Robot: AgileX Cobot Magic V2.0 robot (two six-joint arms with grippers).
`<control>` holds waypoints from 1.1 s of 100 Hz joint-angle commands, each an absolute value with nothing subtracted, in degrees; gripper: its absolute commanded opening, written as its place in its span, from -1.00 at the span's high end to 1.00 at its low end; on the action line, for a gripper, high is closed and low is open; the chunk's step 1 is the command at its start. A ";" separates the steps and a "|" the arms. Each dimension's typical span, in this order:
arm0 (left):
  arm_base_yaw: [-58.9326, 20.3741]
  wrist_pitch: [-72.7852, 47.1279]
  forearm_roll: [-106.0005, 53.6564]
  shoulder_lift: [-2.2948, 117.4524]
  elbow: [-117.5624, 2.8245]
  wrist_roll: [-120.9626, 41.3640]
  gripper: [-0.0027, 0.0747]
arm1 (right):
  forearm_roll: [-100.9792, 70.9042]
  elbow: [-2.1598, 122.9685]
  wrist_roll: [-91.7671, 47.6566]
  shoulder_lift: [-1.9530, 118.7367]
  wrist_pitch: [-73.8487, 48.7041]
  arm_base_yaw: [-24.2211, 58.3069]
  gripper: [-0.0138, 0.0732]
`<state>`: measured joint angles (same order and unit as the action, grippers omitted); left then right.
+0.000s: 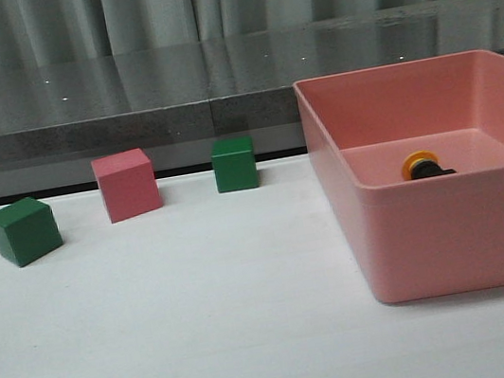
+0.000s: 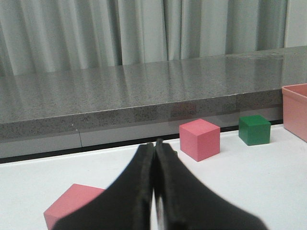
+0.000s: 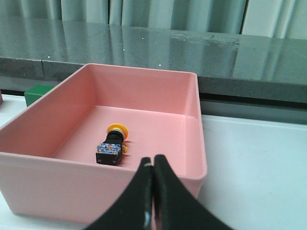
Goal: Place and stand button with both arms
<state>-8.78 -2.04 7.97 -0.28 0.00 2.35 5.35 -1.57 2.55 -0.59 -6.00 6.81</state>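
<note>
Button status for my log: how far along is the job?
Nothing looks done. The button lies on its side inside the pink bin. Both claws, left and right, are shut and empty. Left: grasping it, lifting it out, standing it upright.

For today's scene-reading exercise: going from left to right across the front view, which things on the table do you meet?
Green cube → pink cube → second green cube → pink bin, with the button lying on its side inside it.

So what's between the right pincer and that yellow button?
In the right wrist view, the pink bin's near wall stands between the shut right pincer and the button lying inside.
</note>
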 commanded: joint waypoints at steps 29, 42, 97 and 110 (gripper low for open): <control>-9.12 2.65 7.39 -2.04 2.64 2.92 0.98 | 6.15 -0.73 2.55 -1.75 -1.31 6.54 0.83; -9.12 2.65 7.39 -2.04 2.64 2.92 0.98 | 6.15 -0.73 2.55 -1.75 -1.31 6.54 0.83; -9.12 2.65 7.39 -2.04 2.64 2.92 0.98 | 4.57 20.56 9.32 11.64 -8.60 6.72 0.83; -9.12 2.65 7.39 -2.04 2.64 2.92 0.98 | 0.46 31.92 9.32 25.03 -15.09 7.12 0.83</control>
<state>-8.78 -2.04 7.97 -0.28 0.00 2.35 2.91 24.26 9.10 17.22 -14.83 6.81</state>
